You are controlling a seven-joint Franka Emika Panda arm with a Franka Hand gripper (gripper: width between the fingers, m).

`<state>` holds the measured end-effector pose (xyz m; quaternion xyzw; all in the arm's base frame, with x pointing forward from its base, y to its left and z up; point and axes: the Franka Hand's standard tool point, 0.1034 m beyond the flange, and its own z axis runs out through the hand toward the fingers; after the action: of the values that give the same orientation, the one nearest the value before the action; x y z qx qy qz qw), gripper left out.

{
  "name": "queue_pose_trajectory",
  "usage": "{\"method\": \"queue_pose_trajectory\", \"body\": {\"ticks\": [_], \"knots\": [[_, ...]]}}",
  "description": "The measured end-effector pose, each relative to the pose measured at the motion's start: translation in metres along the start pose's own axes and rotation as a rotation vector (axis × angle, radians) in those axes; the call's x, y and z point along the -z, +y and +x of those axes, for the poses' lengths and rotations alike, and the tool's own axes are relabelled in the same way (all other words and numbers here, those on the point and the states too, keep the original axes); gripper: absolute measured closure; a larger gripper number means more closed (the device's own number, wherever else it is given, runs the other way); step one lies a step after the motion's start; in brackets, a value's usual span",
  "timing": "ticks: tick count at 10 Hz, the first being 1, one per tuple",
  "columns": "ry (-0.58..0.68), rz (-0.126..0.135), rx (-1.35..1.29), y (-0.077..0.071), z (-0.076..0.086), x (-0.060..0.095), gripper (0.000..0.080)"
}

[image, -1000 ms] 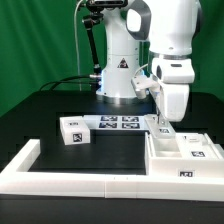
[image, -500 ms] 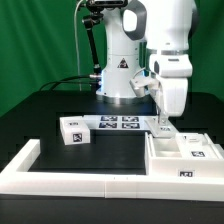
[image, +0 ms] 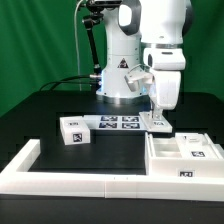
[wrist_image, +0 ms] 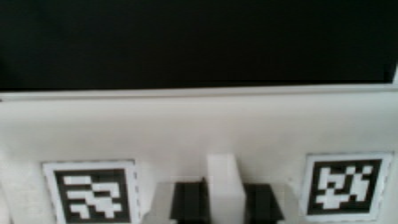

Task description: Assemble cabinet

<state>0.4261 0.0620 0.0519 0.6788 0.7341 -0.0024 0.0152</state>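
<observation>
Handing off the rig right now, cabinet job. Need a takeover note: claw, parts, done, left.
Claw: appears shut on a rib of a flat white tagged panel, beside the large white plastic cabinet box.
Box: exterior view's right, top open, by the long low white wall.
Small white tagged block: loose on the black table, exterior view's left of the marker board.
Done: box partly built. Left: likely fit the held panel, then the block.

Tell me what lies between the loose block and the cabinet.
The marker board lies flat between the block and the cabinet, seen in the exterior view.
</observation>
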Motion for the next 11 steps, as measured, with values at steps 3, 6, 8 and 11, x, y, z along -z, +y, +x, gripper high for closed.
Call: {"method": "queue_pose_trajectory", "body": {"ticks": [3, 6, 8, 11], "knots": [[-0.005, 0.016, -0.072, 0.004, -0.009, 0.0, 0.0729], [-0.018, 0.052, -0.177, 0.016, -0.016, 0.004, 0.0729], [-0.011, 0.043, -0.18, 0.014, -0.015, 0.002, 0.0729], [-0.001, 0.012, -0.154, 0.023, -0.005, 0.005, 0.0729]]}}
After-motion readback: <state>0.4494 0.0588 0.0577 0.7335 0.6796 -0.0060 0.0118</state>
